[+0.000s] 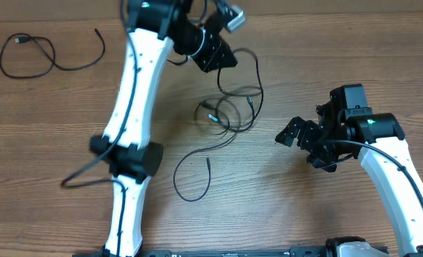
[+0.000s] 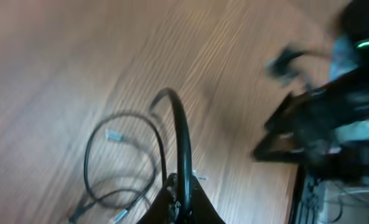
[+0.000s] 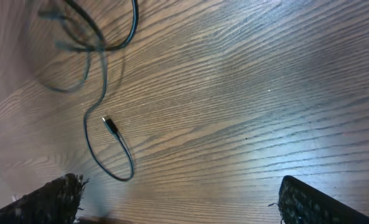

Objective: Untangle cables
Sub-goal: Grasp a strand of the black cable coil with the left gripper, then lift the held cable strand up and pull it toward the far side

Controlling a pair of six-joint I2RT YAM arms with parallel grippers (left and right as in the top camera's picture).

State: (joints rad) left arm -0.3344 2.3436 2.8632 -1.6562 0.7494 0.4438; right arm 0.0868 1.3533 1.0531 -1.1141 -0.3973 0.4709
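Left claw clenched on one cable, lifted above the tabletop. Right claw released, right of the tangled cables at centre. A separate cable lies far left, well apart

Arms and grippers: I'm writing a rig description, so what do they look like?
Both the left arm and right arm have white, rounded links joined by black joints, with a thin black wire running along each. A small green light glows near the right arm's wrist. The left gripper and right gripper are black; the right one's fingers look rough-textured.
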